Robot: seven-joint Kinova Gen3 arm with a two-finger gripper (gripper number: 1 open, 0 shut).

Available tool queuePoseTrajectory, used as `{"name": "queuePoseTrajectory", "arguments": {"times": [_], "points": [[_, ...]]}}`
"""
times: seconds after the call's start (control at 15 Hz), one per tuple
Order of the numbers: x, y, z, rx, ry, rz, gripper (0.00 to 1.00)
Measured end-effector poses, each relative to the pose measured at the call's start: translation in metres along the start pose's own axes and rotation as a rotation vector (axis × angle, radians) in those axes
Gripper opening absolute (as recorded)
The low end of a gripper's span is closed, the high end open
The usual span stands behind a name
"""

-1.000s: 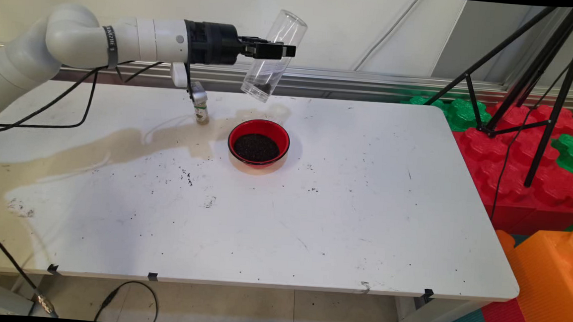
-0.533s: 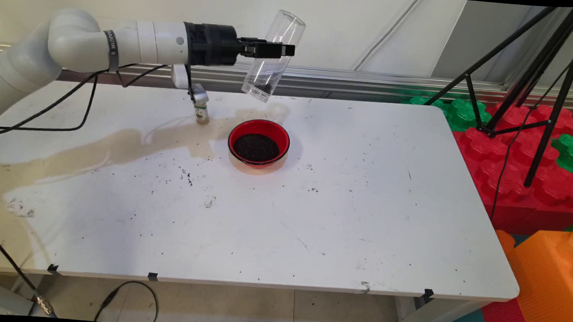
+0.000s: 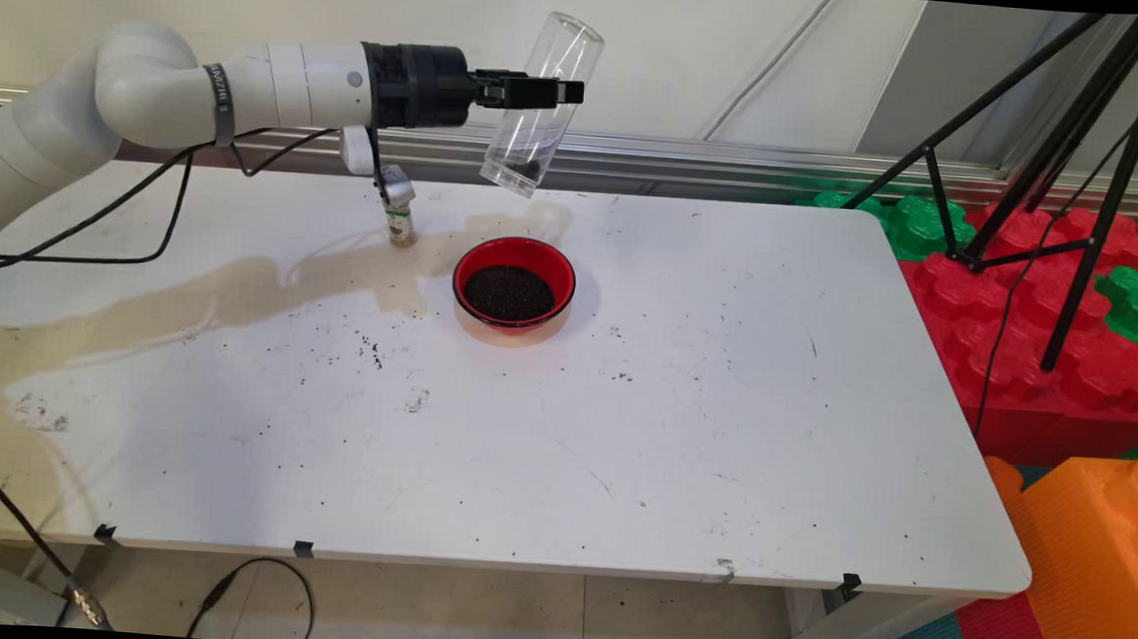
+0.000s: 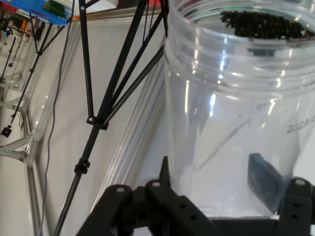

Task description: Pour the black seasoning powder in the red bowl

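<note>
The jar (image 3: pixel 541 105) is clamped in the claw (image 3: pixel 549 92), held tilted with its long axis slanting, directly above and behind the bowl (image 3: pixel 514 285) on the worktop (image 3: pixel 721 418).

Faint raised digits, seemingly "2022", are showing at three o'clock on the clear jar (image 4: pixel 236 113)'s wall; nothing else is reading clearly.

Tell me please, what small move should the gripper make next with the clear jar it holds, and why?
Probably tip the jar a little further, mouth down. The gripper holds it tilted above the table's far side, and a small clump of dark grains sits at its lower end. The red bowl, already holding dark grains, stands nearly below it, so a slight shift toward the bowl may help too.
</note>
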Motion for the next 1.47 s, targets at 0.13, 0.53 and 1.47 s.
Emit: {"name": "queuePoseTrajectory", "arguments": {"times": [0.13,0.53,1.47], "points": [[0.002,0.001,-0.001,-0.003,-0.001,-0.005,0.00],[0.010,0.007,-0.002,-0.017,0.019,-0.027,0.00],[0.011,0.005,-0.015,-0.007,0.025,-0.038,0.00]]}}
